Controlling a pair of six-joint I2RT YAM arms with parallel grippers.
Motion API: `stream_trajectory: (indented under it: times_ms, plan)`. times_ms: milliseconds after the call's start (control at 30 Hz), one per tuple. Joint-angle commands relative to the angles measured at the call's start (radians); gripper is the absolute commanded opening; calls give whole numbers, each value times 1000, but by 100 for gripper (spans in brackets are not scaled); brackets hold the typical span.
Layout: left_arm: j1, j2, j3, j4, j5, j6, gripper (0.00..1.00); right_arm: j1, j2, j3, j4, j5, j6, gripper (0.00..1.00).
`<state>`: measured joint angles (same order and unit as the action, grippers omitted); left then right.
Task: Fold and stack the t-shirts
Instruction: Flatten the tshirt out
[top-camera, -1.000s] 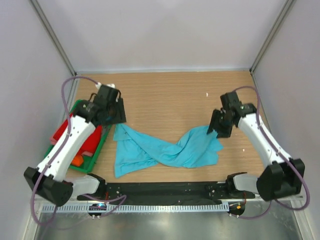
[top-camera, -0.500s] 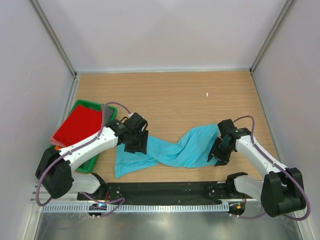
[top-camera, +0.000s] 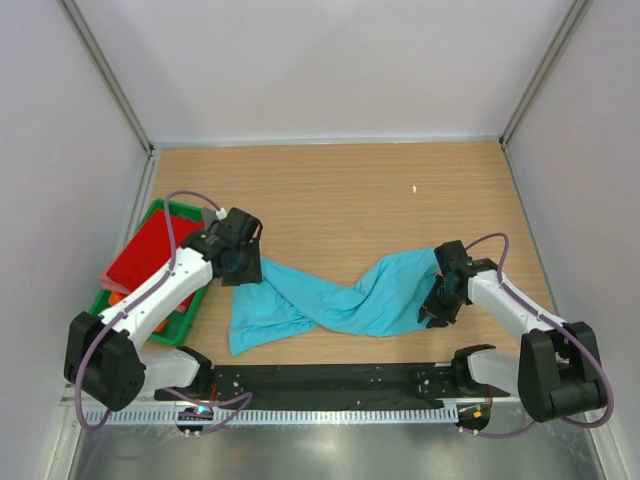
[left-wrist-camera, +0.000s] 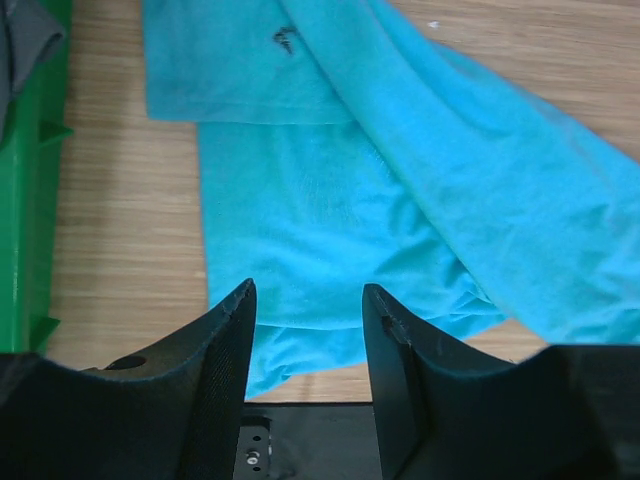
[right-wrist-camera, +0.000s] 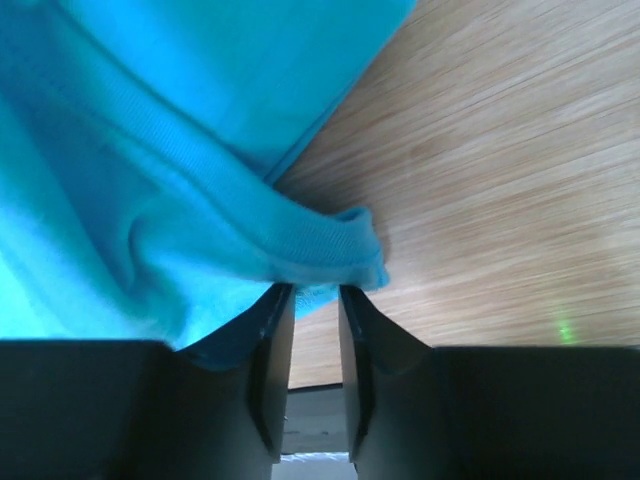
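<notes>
**Task item.** The turquoise t-shirt (top-camera: 330, 300) is lying on the counter (top-camera: 350, 190) between the two sets of jaws. It is twisting into a rope at its middle and spreading flatter toward each end.

**Jaws.**
- The left jaws are standing wide and empty over the shirt's left portion. Flat cloth is lying directly below and ahead of them, with the small dark mark (left-wrist-camera: 285, 38) further ahead.
- The right jaws are standing narrow, with bare counter showing in the gap. A ribbed hem (right-wrist-camera: 330, 245) is folding across their tips and is not visibly nipped.

**Handling (judgement).**
- The cloth is looking light, thin and limp, so it will likely be sagging and dragging rather than keeping shape.
- The twist is needing to be pulled out before any fold.
- The hemmed edges and corners nearest each set of jaws are offering the best holds, pinched low against the counter.

**Surface and room.**
- The wood-grain counter is appearing smooth, giving little to snag on.
- A white speck (top-camera: 414, 188) is lying well beyond the right jaws.
- Outboard of the left jaws, a green tray (top-camera: 180, 325) is holding the red t-shirt (top-camera: 150, 255) and the orange t-shirt (top-camera: 118, 298), the latter barely showing.
- Pale walls (top-camera: 320, 70) are enclosing three sides.
</notes>
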<state>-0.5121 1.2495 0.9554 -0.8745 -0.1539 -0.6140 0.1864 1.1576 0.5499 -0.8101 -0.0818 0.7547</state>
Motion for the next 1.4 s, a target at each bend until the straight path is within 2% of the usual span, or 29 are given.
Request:
stream_trajectory:
  times_ms: [0,67,200,300,433,533,567,633,700,733,767,833,900,933,967,1000,1067,1100,1167,1267,1367]
  plan:
    - [38,1,-9,20,13,57,48,-15,34,5,40,57,-3,29]
    - [41,-10,2,14,13,59,48,-15,37,10,35,60,-3,23]
    - [43,-53,19,-15,-1,66,49,-15,16,2,35,56,5,22]
    - [44,-73,22,-40,-9,68,49,-15,-4,13,0,51,15,1]
    - [44,-117,46,-87,-22,68,49,-15,-171,116,-216,33,49,1]
    - [44,-157,65,-110,-36,71,49,-16,-201,275,-325,71,69,1]
    - [44,-168,72,-118,-55,71,49,-21,-175,363,-325,74,75,1]
    - [44,-182,88,-135,-61,72,49,-56,-80,451,-218,27,104,1]
    - [44,-202,101,-127,-44,69,48,-87,112,591,-62,-5,188,1]
    - [44,-206,108,-123,-32,71,48,-129,181,652,-17,-69,211,1]
    - [44,-209,115,-123,-24,72,48,-145,314,779,15,-81,282,1]
    - [44,-205,123,-126,-6,72,48,-174,422,892,101,-113,343,1]
    - [44,-203,117,-121,13,71,48,-226,566,1034,159,-121,373,13]
    - [44,-205,114,-118,20,65,48,-237,617,1129,143,-87,361,19]
    - [43,-209,105,-110,25,59,48,-251,651,1157,132,-78,342,25]
    - [43,-222,88,-95,33,51,49,-254,687,1170,147,-79,274,38]
    - [43,-228,71,-89,46,46,51,-249,706,1206,108,-105,157,44]
    - [43,-232,51,-81,50,45,53,-234,693,1214,-2,-96,35,46]
    - [43,-234,23,-70,68,36,53,-197,615,1100,-46,-20,-79,47]
    - [43,-228,-24,-40,67,10,51,-102,398,773,67,-31,-189,48]
    - [44,-194,-24,-18,48,-10,48,-44,277,508,240,-96,-149,47]
